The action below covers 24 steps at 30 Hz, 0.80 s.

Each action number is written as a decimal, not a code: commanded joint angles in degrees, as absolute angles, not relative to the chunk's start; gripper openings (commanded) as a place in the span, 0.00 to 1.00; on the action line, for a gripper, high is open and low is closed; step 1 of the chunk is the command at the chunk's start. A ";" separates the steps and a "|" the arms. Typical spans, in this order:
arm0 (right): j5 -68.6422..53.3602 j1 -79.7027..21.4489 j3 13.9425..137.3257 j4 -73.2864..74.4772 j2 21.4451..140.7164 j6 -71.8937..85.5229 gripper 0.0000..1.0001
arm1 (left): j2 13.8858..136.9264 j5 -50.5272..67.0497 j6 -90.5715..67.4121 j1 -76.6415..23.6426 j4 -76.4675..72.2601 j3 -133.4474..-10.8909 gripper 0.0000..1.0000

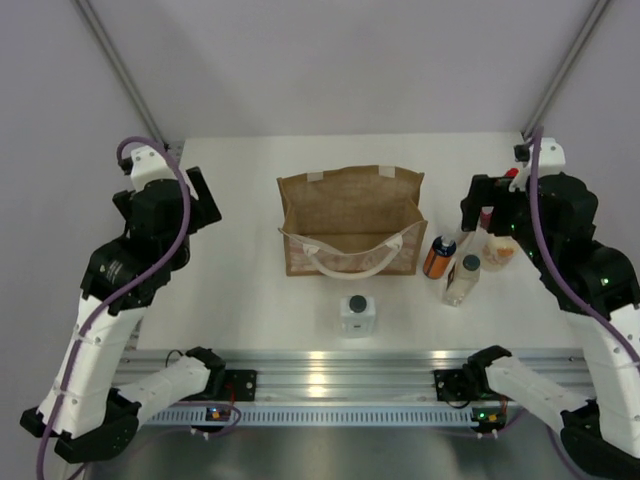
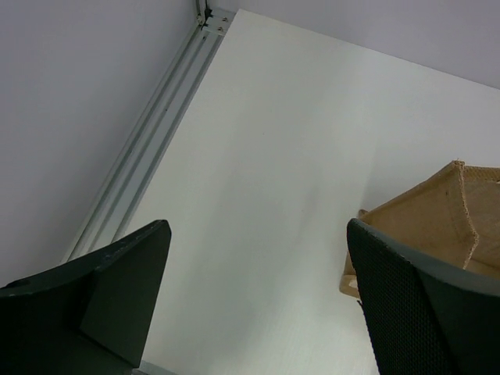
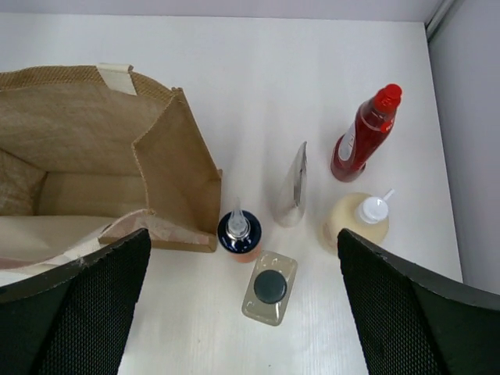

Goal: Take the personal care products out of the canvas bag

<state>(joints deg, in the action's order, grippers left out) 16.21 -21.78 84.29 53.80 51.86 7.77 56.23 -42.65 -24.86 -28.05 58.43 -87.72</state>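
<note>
Looking from top: canvas bag (image 1: 350,215) stood open mid-table; white squarish bottle (image 1: 357,314) set just before it, other bottles grouped at bag's right.
Left wrist: left gripper (image 2: 258,226) spread wide, nothing held, bag corner beside it.
Right wrist: right gripper (image 3: 242,238) spread wide, empty, above orange bottle (image 3: 238,233), clear bottle (image 3: 269,287), cream bottle (image 3: 358,220), red bottle (image 3: 364,134); visible bag floor bare.
Unloading judged done, hidden corners unchecked.

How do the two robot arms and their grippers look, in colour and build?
The left arm and right arm have white shells with black joints; a purple cable runs along each. The left gripper and right gripper have dark fingers with textured inner pads.
</note>
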 commanded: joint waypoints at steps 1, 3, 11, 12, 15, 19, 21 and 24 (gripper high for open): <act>19.42 -20.57 87.63 62.22 48.96 9.05 0.99 | 52.05 -45.17 -21.62 -27.69 59.94 -86.75 0.98; 19.86 -20.57 87.10 64.50 46.77 9.58 0.99 | 50.28 -46.22 -21.97 -27.69 60.47 -85.61 0.98; 25.84 -20.57 80.34 65.48 37.01 11.43 1.00 | 42.46 -46.15 -21.18 -27.77 60.47 -77.79 0.98; 26.45 -20.48 79.72 65.39 36.65 11.43 0.99 | 42.02 -45.79 -21.53 -27.77 60.38 -77.26 0.98; 27.16 -20.48 78.31 65.30 35.60 11.86 0.99 | 41.31 -46.40 -22.15 -27.77 60.29 -75.59 0.98; 27.86 -20.57 77.61 65.13 35.07 12.57 1.00 | 41.22 -46.67 -22.24 -27.69 60.29 -74.80 0.98; 27.51 -20.57 77.52 64.78 35.16 12.66 0.99 | 41.13 -46.67 -22.67 -27.69 60.21 -74.53 0.98; 27.07 -20.48 77.34 63.90 35.16 13.01 0.99 | 41.31 -46.41 -23.46 -27.77 60.21 -74.09 0.98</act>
